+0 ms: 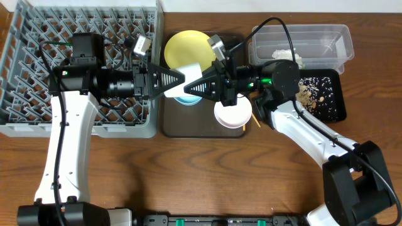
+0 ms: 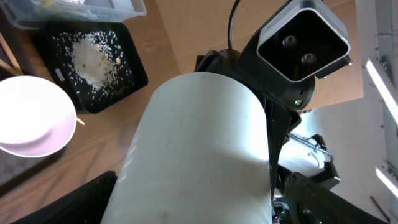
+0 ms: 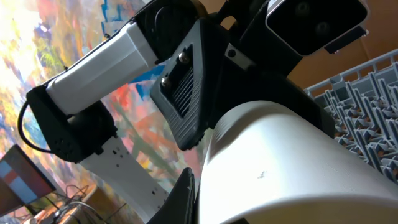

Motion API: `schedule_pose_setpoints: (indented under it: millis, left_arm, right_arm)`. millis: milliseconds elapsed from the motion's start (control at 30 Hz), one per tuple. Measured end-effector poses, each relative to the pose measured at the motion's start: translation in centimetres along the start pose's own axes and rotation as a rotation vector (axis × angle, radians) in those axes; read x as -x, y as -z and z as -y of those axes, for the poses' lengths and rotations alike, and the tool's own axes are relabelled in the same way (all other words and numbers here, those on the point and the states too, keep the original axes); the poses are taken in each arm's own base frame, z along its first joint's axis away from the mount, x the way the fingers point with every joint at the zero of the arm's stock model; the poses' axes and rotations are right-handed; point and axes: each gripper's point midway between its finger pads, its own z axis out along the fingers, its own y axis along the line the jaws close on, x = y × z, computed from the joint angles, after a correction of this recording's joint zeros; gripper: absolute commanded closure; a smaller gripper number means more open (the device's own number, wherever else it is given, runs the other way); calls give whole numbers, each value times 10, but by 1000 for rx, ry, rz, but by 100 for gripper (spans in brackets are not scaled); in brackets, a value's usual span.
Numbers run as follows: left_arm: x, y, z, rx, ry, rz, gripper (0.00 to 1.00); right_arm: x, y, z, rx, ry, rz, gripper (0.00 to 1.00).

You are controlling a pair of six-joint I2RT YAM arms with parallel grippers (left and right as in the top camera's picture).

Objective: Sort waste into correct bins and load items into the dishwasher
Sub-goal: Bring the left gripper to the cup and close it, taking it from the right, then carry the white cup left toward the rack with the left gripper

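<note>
Mid-air above the dark brown serving tray (image 1: 201, 129), between the two arms: white cup (image 1: 190, 69), lying on its side. Right tool (image 1: 200, 83) pinched fully closed on the cup's end facing it. Left tool (image 1: 182, 75) spread wide, one jaw on either side of the cup's body; impossible to tell whether its ribbed pad (image 3: 183, 93) touches the wall. Directly under the cup, on the serving tray: light blue bowl (image 1: 187, 99); behind it the round yellow plate (image 1: 185, 47); toward the right edge the small white bowl (image 1: 232, 113). On the worktop to the right: shallow black tray (image 1: 323, 94) strewn with white grains and tan crumbs, and behind it the clear tub (image 1: 301, 41) with crumpled white paper (image 1: 286, 56). At far left: grey dish rack (image 1: 81, 63).
</note>
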Motion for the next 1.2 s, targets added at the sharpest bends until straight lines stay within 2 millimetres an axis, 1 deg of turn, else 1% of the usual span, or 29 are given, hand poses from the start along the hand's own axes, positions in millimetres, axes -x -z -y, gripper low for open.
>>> schedule_pose_setpoints:
  millis: [67,300,433,500,567,600,633,700,900,1000,1100,1200]
  left_arm:
    - [0,0,0,0,1,0,20]
    - [1,1,-2,12,-11,3,39]
    - [1,1,-2,10,-20,4,47]
    - [1,1,-2,10,-21,4,49]
    - [1,1,-2,12,-20,4,50]
    - [1,1,-2,12,-19,3,51]
    - [1,1,-2,12,-20,3,52]
    - [1,0,-2,12,-25,3,53]
    - [3,0,-2,12,-41,6,55]
    - [4,1,-2,13,-48,10,55]
    - [8,5,-4,19,-55,25,55]
    - [13,15,-8,33,-53,57,55]
  right_arm:
    - [0,0,0,0,0,1,99]
    - [1,0,1,-4,-2,6,99]
    - [1,0,1,-4,-2,6,98]
    - [1,0,1,-4,-3,6,94]
    - [1,0,1,-6,-2,8,83]
    - [2,0,2,-8,0,11,75]
    - [2,0,2,-8,-3,13,71]
    - [3,0,2,-10,5,16,68]
    - [3,0,3,-11,11,18,49]
    - [3,0,2,-10,13,17,43]
    - [3,2,3,-12,13,15,34]
    - [3,8,7,-24,1,12,30]
